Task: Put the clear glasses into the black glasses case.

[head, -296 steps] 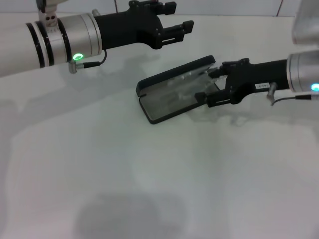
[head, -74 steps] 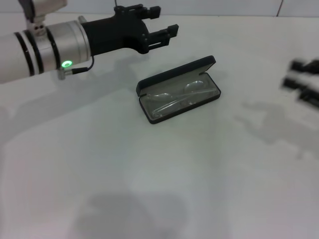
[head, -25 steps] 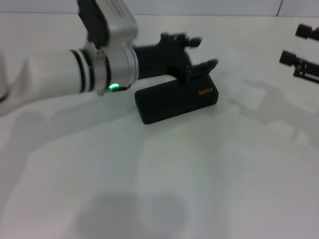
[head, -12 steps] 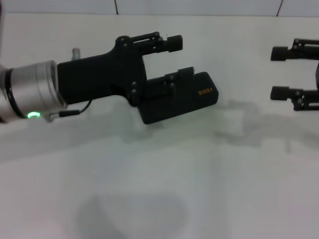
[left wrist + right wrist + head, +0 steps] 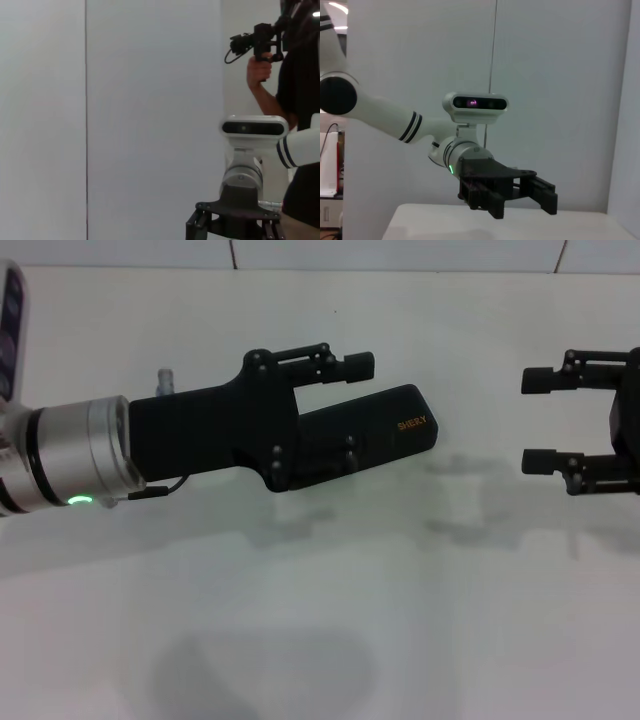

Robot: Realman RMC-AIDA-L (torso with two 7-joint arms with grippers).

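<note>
The black glasses case (image 5: pixel 385 435) is seen lying shut on the white bench (image 5: pixel 330 590), set at a slant, with small orange lettering (image 5: pixel 411 424) shown on the outer shell near its right end. The clear glasses cannot be seen in any view, since the lid of the case is down.

The left end effector (image 5: pixel 352 405) is held well above the left part of the case, reaching in from the robot's left. Its 2 fingers are spread apart: the far finger (image 5: pixel 335 361) is seen just beyond the far edge of the case, while the near one is seen against the dark shell, where its outline is hard to separate from the case. The case is touched by neither finger. A green light (image 5: pixel 78 501) is lit on the silver wrist ring behind it.

The right end effector (image 5: pixel 540 420) is held at the right edge of the head view, well apart from the case, with its 2 fingers (image 5: pixel 545 379) spread wide and nothing between them.

In the right wrist view, the left end effector (image 5: pixel 525 197) is seen farther off above the bench edge, fingers parted. In the left wrist view, a person (image 5: pixel 295 75) holding a camera rig (image 5: pixel 257 40) is shown beside the right arm's mount.
</note>
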